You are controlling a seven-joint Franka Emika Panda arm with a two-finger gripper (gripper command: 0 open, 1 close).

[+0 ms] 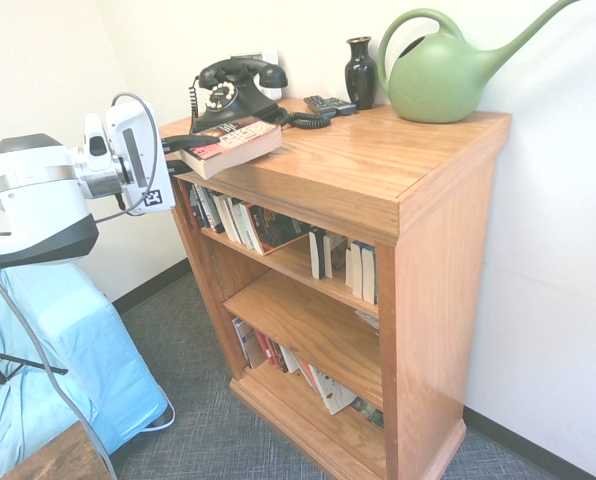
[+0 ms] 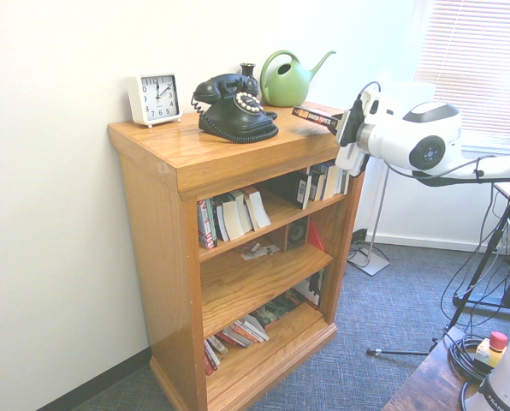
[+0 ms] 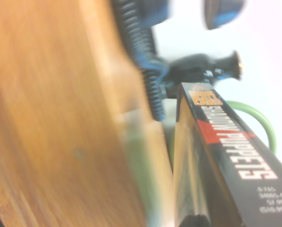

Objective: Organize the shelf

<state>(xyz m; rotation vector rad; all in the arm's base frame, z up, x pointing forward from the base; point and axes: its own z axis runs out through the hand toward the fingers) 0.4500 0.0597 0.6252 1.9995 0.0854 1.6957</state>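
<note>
clamped on a paperback book [image 1: 233,145] at the shelf's [image 1: 378,190] top corner, gripper [image 1: 173,150] level and reaching in from 9 o'clock in the first exterior view, jaws narrow on the book's near end. book lying roughly flat, far end over the top board, just in front of the black phone [image 1: 236,95]; touching the wood or hovering, cannot tell. in the wrist view, spine [image 3: 231,151] close beside the board, phone cord [image 3: 141,71] coiled just beyond. shelf standing against the wall, three tiers below, books leaning loosely on the upper and bottom tiers, the middle one almost bare. likely step: carrying the book off the top toward a tier. risks, as judged: grip at one end only, so a droop or slip under the book's own weight; a swing toward 12 o'clock snagging the cord or nudging the phone; a low pull-out scraping the overhanging edge and twisting the book loose; pushing into leaning books toppling them. vase [image 1: 360,72], remote [image 1: 328,104] and watering can [image 1: 443,75] farther back at 1 o'clock, well apart.
</note>
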